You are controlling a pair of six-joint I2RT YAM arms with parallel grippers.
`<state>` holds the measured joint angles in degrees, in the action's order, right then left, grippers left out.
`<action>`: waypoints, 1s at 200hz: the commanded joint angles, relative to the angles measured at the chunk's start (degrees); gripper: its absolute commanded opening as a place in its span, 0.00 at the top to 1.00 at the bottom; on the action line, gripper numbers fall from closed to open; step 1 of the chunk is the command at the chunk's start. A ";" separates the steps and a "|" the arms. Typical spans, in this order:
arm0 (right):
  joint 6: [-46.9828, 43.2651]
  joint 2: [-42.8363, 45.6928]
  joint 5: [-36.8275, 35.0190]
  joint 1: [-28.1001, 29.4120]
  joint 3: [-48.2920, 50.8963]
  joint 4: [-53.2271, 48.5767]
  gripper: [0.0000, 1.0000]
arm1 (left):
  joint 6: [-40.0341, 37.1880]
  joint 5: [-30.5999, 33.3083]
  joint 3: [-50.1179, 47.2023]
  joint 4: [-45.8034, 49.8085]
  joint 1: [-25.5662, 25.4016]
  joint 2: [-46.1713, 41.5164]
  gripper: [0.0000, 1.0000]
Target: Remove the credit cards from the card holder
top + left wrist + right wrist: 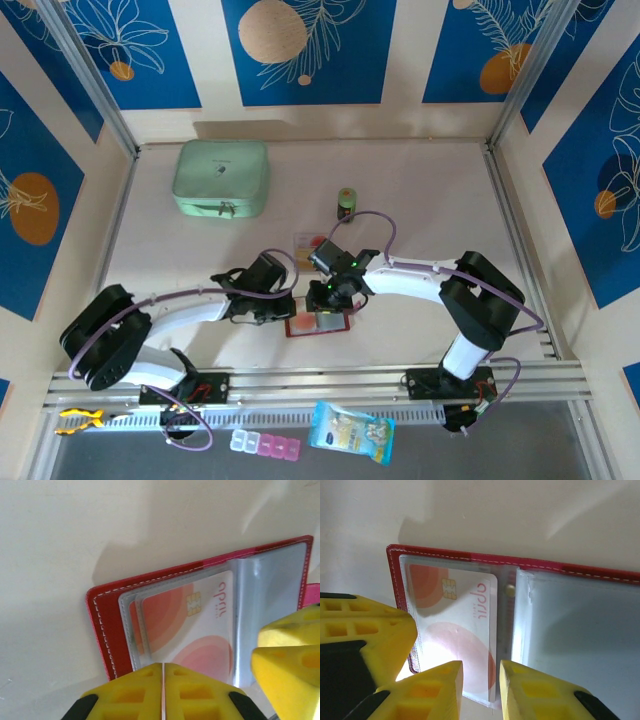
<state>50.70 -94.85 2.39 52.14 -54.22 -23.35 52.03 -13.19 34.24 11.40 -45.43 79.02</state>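
In the overhead view, a small dark-red leather-like card holder was seen lying open on the pale bench, near the front edge and between the two arms. The left gripper was placed at its left edge and the right gripper at its far edge. A loose orange-and-white card was seen flat on the bench just beyond the holder. A mint-green zipped case was seen closed at the far left.

In the left wrist view, the holder's clear plastic sleeves were shown stacked inside the red cover, which was edged with white stitching. The front sleeve was occupied by a white credit card marked with orange-red discs, a gold chip and red lettering. An orange strip was visible in a second sleeve behind it. The left jaws were pressed together, with only a hairline seam between them, over the holder's near edge. Whether anything was pinched could not be told.

In the right wrist view, the card was seen fully seated in the left-hand sleeve, beside a brass stud at the spine. A glossy grey sleeve was spread to the right. The right jaws were held apart, with the card sleeve's lower edge between them. The holder's left edge was partly covered by the left gripper.
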 commanded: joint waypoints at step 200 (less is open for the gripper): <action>0.19 -2.85 3.14 -0.07 0.24 1.19 0.77 | -0.37 -0.17 -2.25 0.09 0.52 2.03 0.96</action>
<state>50.68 -96.97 3.49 52.12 -54.22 -23.07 52.14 -13.50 32.99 9.87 -45.39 80.01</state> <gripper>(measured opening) 0.242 0.044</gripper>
